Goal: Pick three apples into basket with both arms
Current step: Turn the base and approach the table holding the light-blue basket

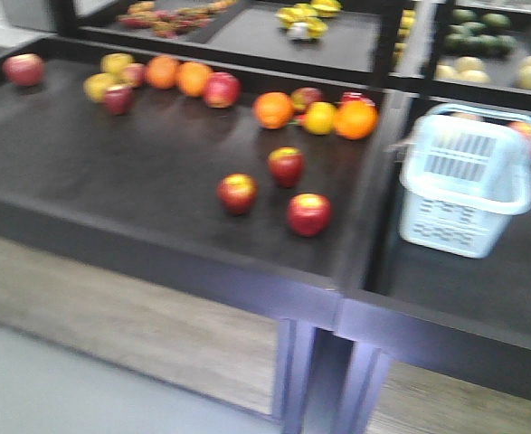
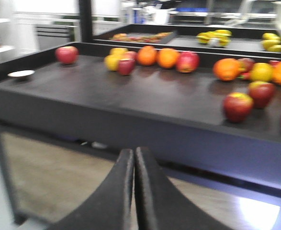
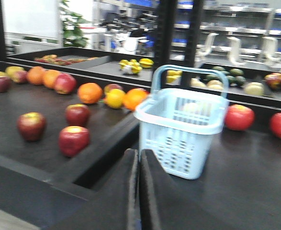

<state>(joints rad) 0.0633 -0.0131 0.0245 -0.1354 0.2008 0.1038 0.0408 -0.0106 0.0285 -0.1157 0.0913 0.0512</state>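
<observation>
The three apples are seen grouped on the table, ahead and to the right of the left jaws and to the left of the right jaws. One basket is set upright just beyond the right jaws. Four oranges are counted behind, though blur leaves that uncertain. Both pairs of jaws are pressed together, and nothing is held.

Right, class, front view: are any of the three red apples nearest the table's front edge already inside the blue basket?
No, the three apples all lie on the dark table, well apart from the basket.
</observation>
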